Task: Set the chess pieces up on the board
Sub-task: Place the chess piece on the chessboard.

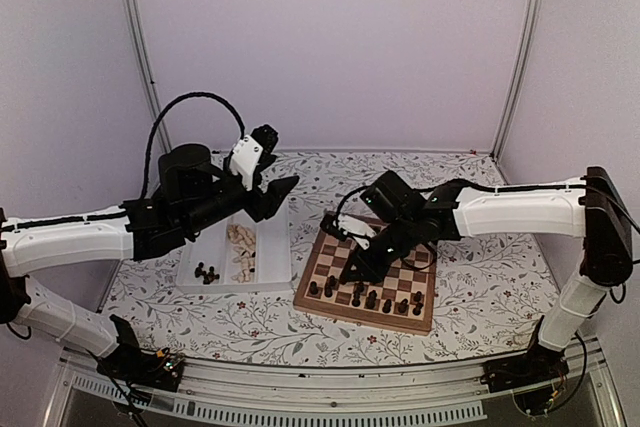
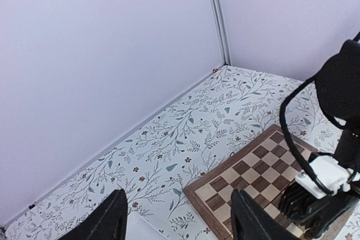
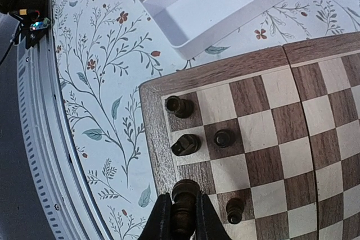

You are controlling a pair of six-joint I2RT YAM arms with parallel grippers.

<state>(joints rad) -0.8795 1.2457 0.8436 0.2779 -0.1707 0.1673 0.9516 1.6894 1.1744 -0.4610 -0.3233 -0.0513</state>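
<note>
Right hand (image 3: 183, 211) is clamping a dark chess piece (image 3: 185, 189) over the board (image 3: 292, 111), toward the near edge of the worktop (image 1: 500, 287) | likely light, rigid, slick; hold mid-stem | left hand (image 2: 180, 195) is hanging apart, empty.

Counter (image 1: 480, 282): floral-print surface. Carries two items: white three-compartment tray (image 1: 272, 265) at 9 o'clock of centre; wooden chessboard (image 1: 365, 319) at 3 o'clock of tray, near, not touching.
</note>
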